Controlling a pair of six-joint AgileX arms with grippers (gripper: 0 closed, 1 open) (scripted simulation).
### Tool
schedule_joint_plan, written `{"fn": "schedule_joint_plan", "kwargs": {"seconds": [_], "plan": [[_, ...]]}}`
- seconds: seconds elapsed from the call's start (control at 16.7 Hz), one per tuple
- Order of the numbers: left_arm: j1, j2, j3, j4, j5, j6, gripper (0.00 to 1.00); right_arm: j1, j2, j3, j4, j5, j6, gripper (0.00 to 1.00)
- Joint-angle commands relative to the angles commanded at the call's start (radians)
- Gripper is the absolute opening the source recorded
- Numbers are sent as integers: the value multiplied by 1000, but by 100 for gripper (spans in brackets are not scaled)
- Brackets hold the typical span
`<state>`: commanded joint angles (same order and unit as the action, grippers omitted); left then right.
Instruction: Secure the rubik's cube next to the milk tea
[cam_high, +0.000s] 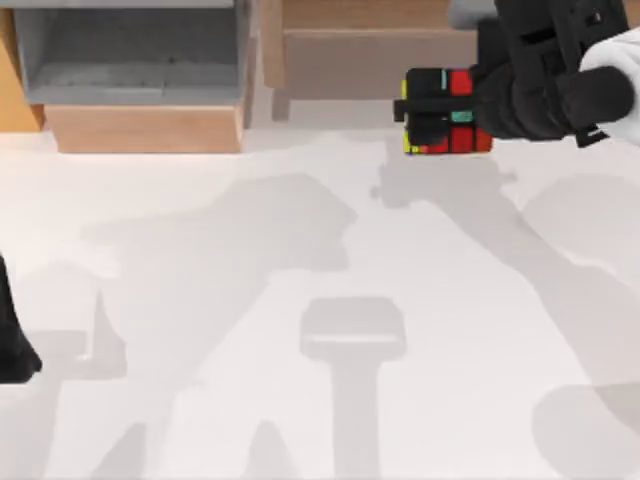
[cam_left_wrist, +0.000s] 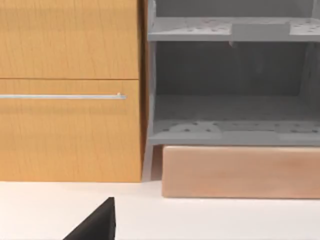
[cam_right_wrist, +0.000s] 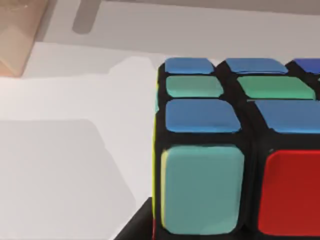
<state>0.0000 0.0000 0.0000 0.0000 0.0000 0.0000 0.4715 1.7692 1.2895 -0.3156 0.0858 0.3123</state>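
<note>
Black-edged rubik's cube (cam_high: 447, 111) with red and green squares sits clamped in my right gripper (cam_high: 440, 108) near the white tabletop's (cam_high: 300, 300) far edge; left arm (cam_high: 12, 330) parked at its left edge.

A small black-edged rubik's cube (cam_high: 447, 112) (cam_right_wrist: 235, 155) with red, green, blue and yellow squares. It sits level near the top view's upper right.

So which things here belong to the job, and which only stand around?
Job:
- small black-edged puzzle cube with red, blue and green squares
- right end effector, closed on it at the table's far right

Standing around:
- grey shelf unit
- orange wooden cabinet
- left arm, parked at the left edge
</note>
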Motion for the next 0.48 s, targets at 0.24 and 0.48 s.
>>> {"fn": "schedule_joint_plan", "kwargs": {"seconds": [0.24, 0.48], "plan": [[0, 0, 0, 0, 0, 0, 100, 3, -84, -93, -386, -58, 85, 0], [0, 0, 0, 0, 0, 0, 100, 8, -143, -171, -642, -87, 149, 0]]}}
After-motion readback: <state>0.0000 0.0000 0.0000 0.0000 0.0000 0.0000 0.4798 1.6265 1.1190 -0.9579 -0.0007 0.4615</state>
